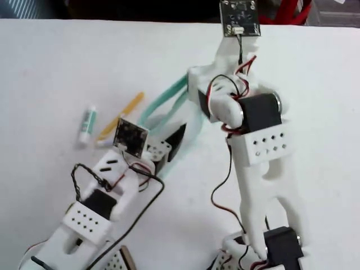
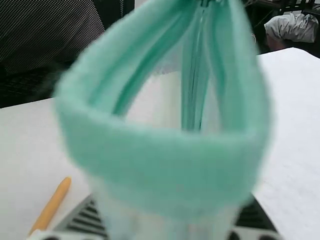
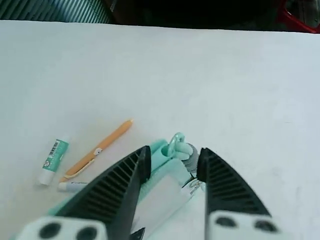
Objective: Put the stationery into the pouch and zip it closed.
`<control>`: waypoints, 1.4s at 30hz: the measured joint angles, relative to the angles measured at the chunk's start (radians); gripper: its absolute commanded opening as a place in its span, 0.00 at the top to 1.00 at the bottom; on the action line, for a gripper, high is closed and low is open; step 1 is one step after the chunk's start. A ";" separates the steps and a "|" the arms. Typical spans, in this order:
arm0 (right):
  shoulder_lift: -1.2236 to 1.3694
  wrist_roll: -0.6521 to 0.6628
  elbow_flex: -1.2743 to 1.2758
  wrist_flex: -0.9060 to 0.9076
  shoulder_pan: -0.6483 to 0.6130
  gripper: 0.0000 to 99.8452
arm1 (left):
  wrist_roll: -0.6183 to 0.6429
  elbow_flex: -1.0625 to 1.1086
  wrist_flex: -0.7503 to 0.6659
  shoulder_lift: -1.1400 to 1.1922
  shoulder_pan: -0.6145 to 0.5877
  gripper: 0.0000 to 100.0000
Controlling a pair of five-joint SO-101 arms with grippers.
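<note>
On the white table [image 1: 56, 56], the mint-trimmed pouch [image 1: 163, 104] lies with its mouth gaping, and its zipper pull [image 3: 177, 142] sits between the fingers of the right gripper [image 3: 173, 151], which stand partly apart and grasp the pouch's end. The left gripper [image 1: 169, 145] is at the pouch's other end, and I cannot tell whether it has a grip. The orange pen [image 3: 100, 150] and glue stick [image 3: 52, 161] lie beyond the right fingertips, so loading seems not yet begun; next, one arm likely steadies the mouth while the other fetches the pen.
</note>
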 measured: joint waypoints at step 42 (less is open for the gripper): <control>0.000 0.072 0.068 -0.028 0.060 0.98 | 0.120 -0.379 0.706 -0.002 -0.087 0.73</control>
